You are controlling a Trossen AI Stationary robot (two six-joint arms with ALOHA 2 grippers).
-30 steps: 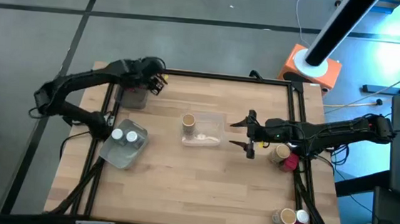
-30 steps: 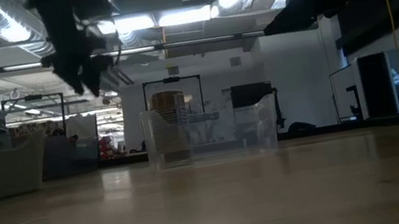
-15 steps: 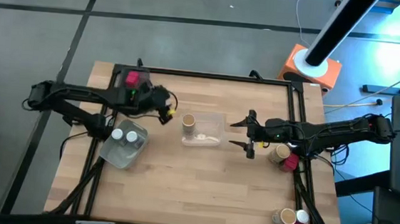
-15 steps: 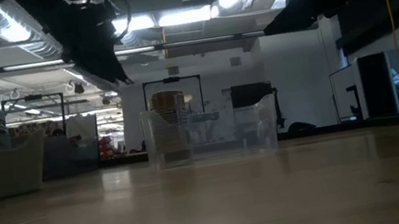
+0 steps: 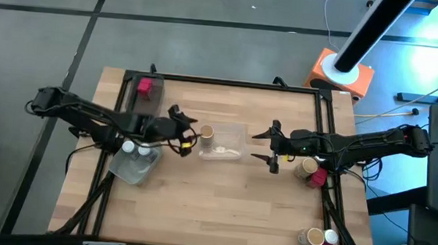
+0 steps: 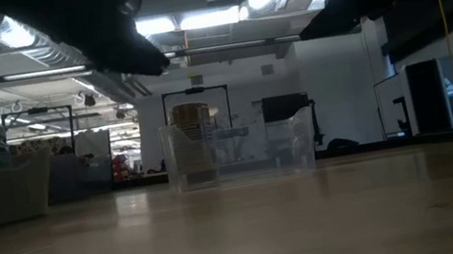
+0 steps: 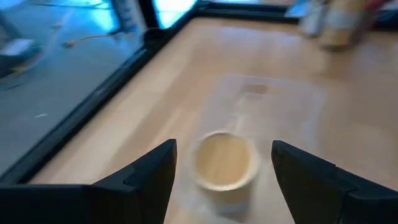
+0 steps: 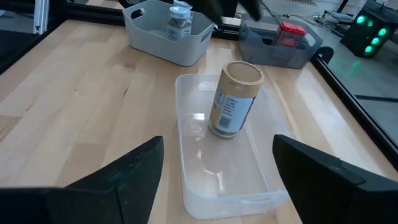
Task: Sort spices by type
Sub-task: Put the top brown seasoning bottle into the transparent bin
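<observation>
High view: left gripper (image 5: 184, 133) empty, fingers apart, 9 o'clock of tan jar (image 5: 206, 132).
Right gripper (image 5: 271, 146): fingers apart, 3 o'clock of clear tray (image 5: 232, 149).

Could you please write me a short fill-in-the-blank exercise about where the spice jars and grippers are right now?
1. The tan jar stands in the ____ tray.
2. The red jar sits in the tray at the table's far ____ corner.
3. The left gripper hovers beside the tan jar with its fingers ____.
4. The right gripper holds ____.

Answers: middle; left; open; nothing
</observation>
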